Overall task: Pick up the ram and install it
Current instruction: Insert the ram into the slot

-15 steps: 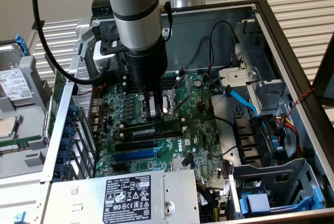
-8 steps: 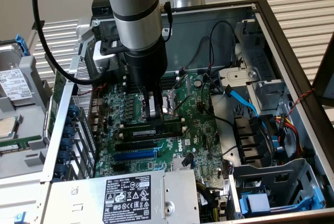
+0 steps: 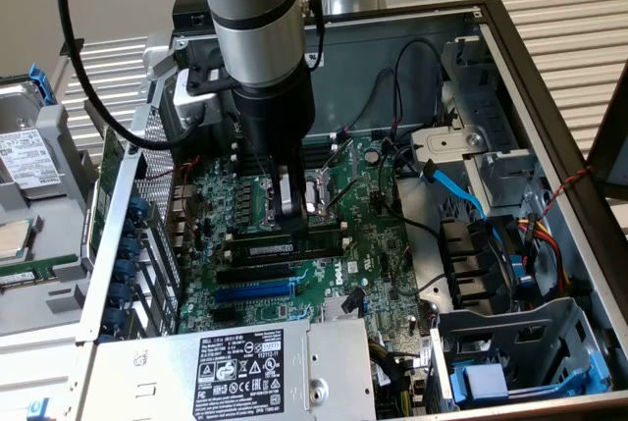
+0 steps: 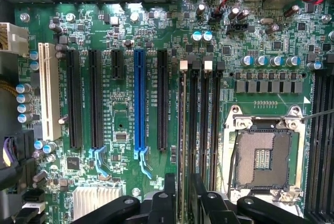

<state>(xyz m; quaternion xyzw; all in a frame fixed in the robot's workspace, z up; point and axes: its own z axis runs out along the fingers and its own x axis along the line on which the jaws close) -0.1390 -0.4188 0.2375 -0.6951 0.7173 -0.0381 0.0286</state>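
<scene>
The ram [image 3: 280, 244] is a dark green stick with black chips and a pale label. It stands on edge in a black memory slot on the motherboard [image 3: 368, 254], beside the processor socket [image 3: 324, 190]. My gripper [image 3: 292, 215] hangs straight down over it from the arm. In the wrist view the ram [image 4: 182, 130] shows as a thin edge running along its slot. My gripper [image 4: 182, 203] straddles the middle of it. The black fingers [image 4: 169, 195] stand apart with a gap on each side of the stick, so the gripper is open.
The open computer case has metal walls [image 3: 549, 146] all round. A blue slot [image 4: 139, 98] and black expansion slots [image 4: 74, 98] lie beside the memory slots. A power supply [image 3: 245, 367], a drive cage [image 3: 510, 362], a blue cable [image 3: 456, 190] and a loose hard drive [image 3: 25, 156] surround the board.
</scene>
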